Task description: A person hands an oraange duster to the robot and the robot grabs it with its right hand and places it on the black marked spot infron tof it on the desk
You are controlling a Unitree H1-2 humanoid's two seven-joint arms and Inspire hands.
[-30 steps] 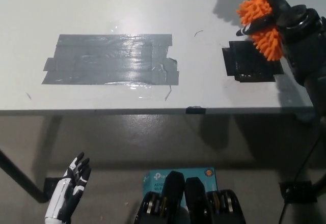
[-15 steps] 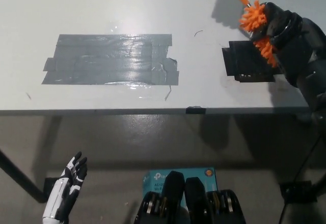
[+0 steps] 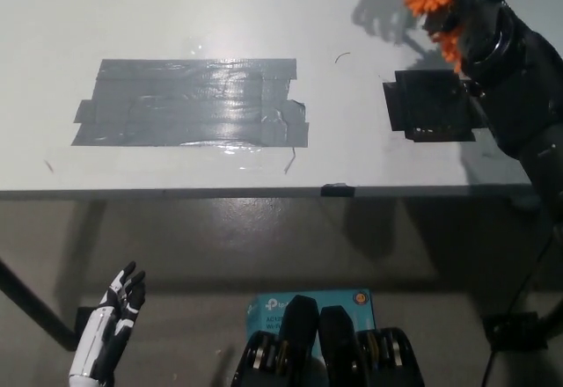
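A teal box on the floor below the tabletop's near edge carries white lettering and a small round orange mark, mostly hidden and too small to read.

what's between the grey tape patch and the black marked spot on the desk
In the head view, only bare white desk lies between the grey tape patch and the black marked spot, apart from a small dark curved mark near its upper part.
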